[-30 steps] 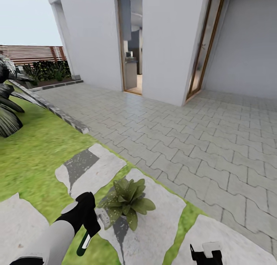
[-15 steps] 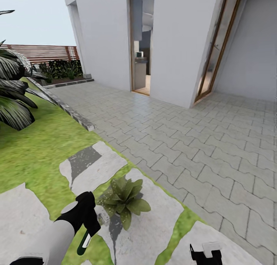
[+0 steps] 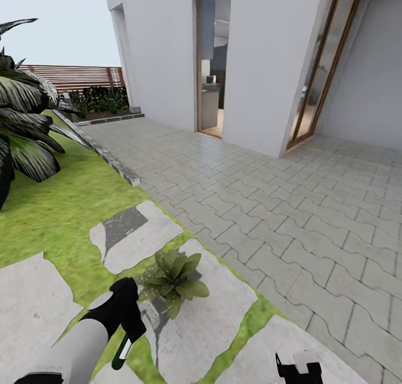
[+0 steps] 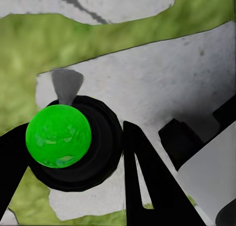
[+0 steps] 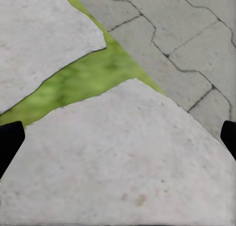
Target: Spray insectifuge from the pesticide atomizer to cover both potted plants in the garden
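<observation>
A potted plant (image 3: 173, 279), a low rosette of pointed green leaves, stands on a grey stepping stone (image 3: 212, 322) in the garden lawn (image 3: 61, 216). Fine white specks of insectifuge (image 3: 153, 273) dot its nearer leaves. Just left of the plant, my left gripper (image 3: 129, 317) is shut on the pesticide atomizer (image 3: 124, 348); its whitish nozzle (image 3: 149, 315) points at the plant. In the left wrist view the atomizer (image 4: 59, 137) shows as a dark round body with a bright green centre between the black fingers (image 4: 147, 186). My right gripper (image 3: 300, 368) hangs low at the right and is open (image 5: 118, 140) over a stone.
A large striped-leaf palm (image 3: 22, 133) stands at the left. A stone kerb (image 3: 111, 163) divides the lawn from the grey paving (image 3: 290, 216). Beyond are a white house wall with an open doorway (image 3: 215, 94), dark bushes (image 3: 103, 99) and a slatted fence (image 3: 72, 77).
The whole picture has shifted: the camera has moved, bringing the palm further in at the left and carrying the house rightward. Both arms keep their places in the view.
</observation>
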